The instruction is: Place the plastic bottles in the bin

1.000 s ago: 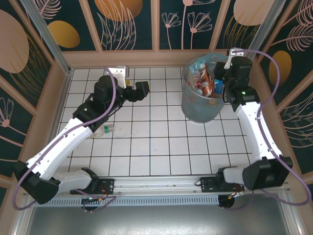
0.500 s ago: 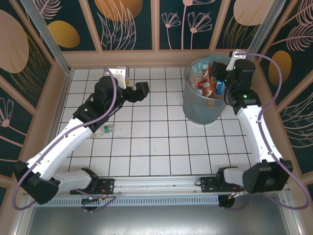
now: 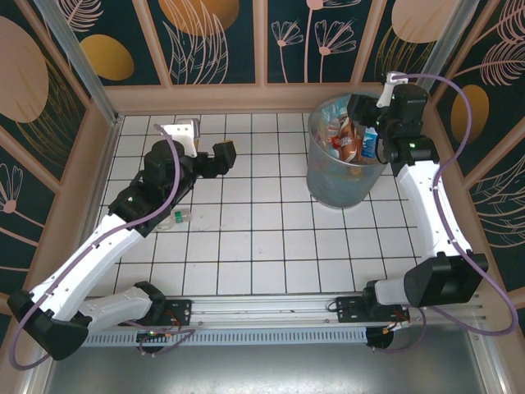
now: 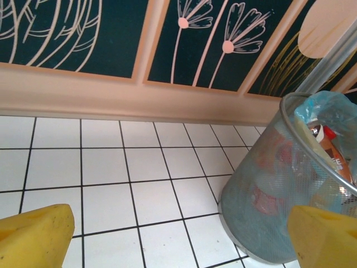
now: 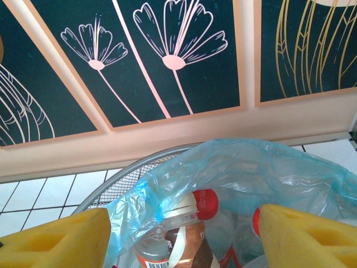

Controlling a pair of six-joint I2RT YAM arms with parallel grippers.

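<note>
White tiled table [image 3: 271,238], black grid lines, dark floral wall panels [image 3: 230,41] on three sides. Bin [image 3: 340,176] stands at far right, lined with blue bag [image 5: 262,167]. Plastic bottles [image 3: 349,138] piled inside it; one with a red cap [image 5: 205,202] lies uppermost in the right wrist view. One loose bottle [image 3: 184,216], green cap, lies on the tiles at left, just beside the left arm.

Right gripper [image 3: 359,108] hovers over the bin's far rim; yellow pads [image 5: 56,240] apart, nothing clamped.

Left gripper [image 3: 223,154] sits above the far-left tiles, aimed slightly right toward the back wall; pads [image 4: 33,234] spread wide, nothing between them.
</note>
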